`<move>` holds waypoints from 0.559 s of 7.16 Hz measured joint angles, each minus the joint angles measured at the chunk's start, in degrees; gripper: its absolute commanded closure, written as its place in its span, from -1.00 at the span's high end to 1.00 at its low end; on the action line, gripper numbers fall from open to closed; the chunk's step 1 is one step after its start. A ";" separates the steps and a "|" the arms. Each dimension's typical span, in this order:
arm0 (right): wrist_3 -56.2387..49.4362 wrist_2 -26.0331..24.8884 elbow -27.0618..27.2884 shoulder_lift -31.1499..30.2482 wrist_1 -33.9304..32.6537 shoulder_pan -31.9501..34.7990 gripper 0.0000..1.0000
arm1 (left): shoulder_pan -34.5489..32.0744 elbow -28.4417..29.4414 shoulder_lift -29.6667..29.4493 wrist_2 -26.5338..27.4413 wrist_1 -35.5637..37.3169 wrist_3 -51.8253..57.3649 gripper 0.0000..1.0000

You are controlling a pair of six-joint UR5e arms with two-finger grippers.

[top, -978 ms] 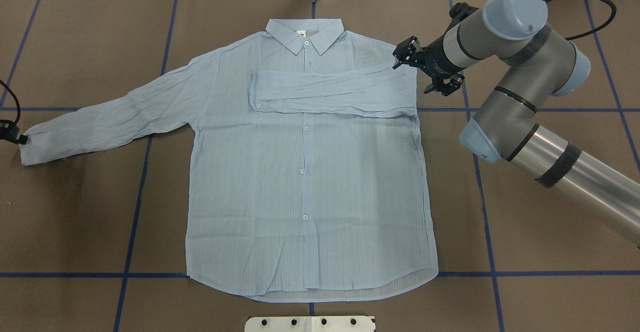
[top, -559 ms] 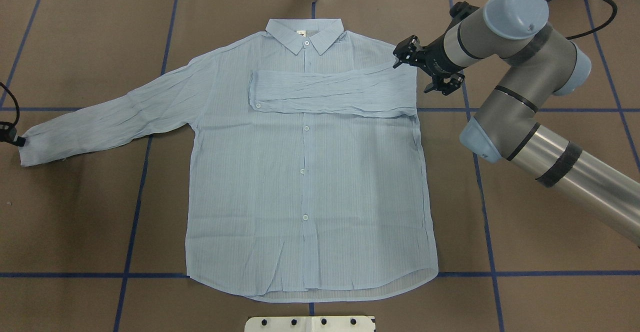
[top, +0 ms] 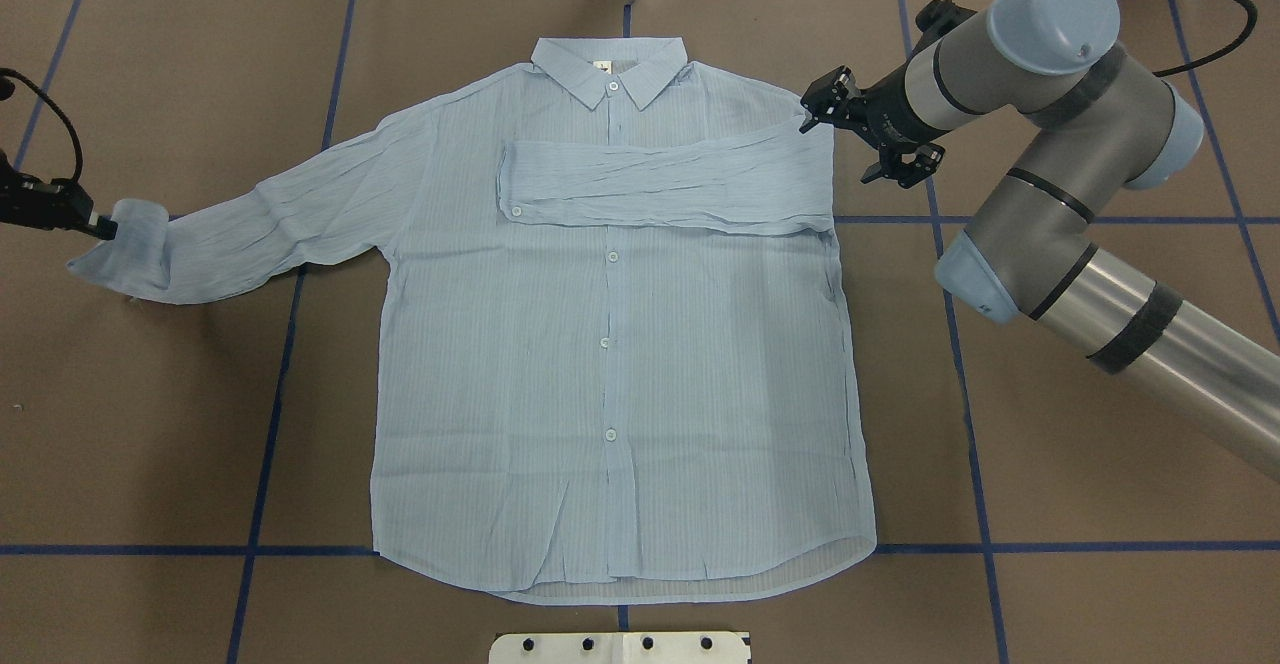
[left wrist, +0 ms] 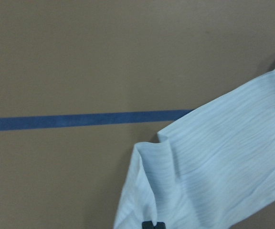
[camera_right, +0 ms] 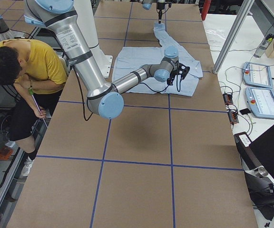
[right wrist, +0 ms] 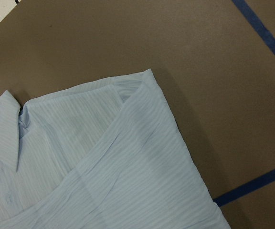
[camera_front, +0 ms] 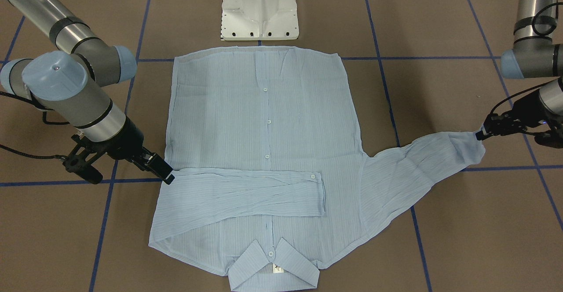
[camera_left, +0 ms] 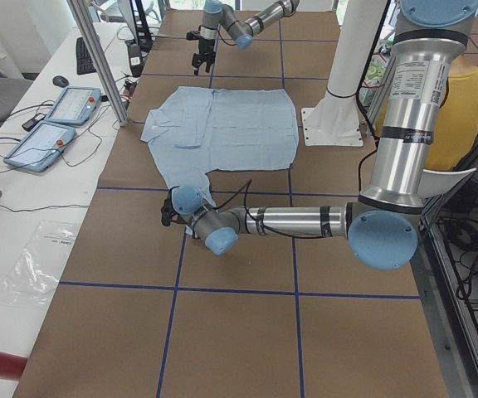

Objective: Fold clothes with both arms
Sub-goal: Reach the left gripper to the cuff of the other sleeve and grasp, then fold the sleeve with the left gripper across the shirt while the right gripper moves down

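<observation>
The light blue striped shirt (top: 610,364) lies flat, buttoned, on the brown table, collar at the far side. One sleeve (top: 660,184) is folded across the chest. The other sleeve (top: 280,224) stretches out to the overhead view's left. My left gripper (top: 95,226) is shut on that sleeve's cuff and holds it a little above the table; it also shows in the left wrist view (left wrist: 152,224) and the front view (camera_front: 480,134). My right gripper (top: 838,152) is open and empty beside the shirt's shoulder, next to the folded sleeve's fold (right wrist: 142,95); it also shows in the front view (camera_front: 132,177).
The white pedestal base (camera_front: 259,8) stands just past the shirt's hem. Blue tape lines (top: 270,394) cross the table. An operator in yellow (camera_right: 27,61) sits beside the base. Tablets (camera_left: 56,116) and cables lie on a side table.
My left gripper has raised the cuff and carried it toward the far side and a little inward; the sleeve's end now curls over. My right gripper has drifted slightly outward from the shoulder.
</observation>
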 measured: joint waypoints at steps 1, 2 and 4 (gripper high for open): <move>-0.62 -0.01 0.31 -0.89 0.06 0.06 1.00 | 0.54 -4.03 -1.34 0.18 0.02 -2.95 -1.00; -1.05 -0.07 0.39 -1.60 0.11 0.13 1.00 | 2.33 -6.62 -4.16 0.48 0.19 -8.45 -1.00; -2.85 -0.20 0.43 -3.38 0.15 0.42 1.00 | 10.29 -7.56 -13.21 6.15 0.44 -25.23 -1.00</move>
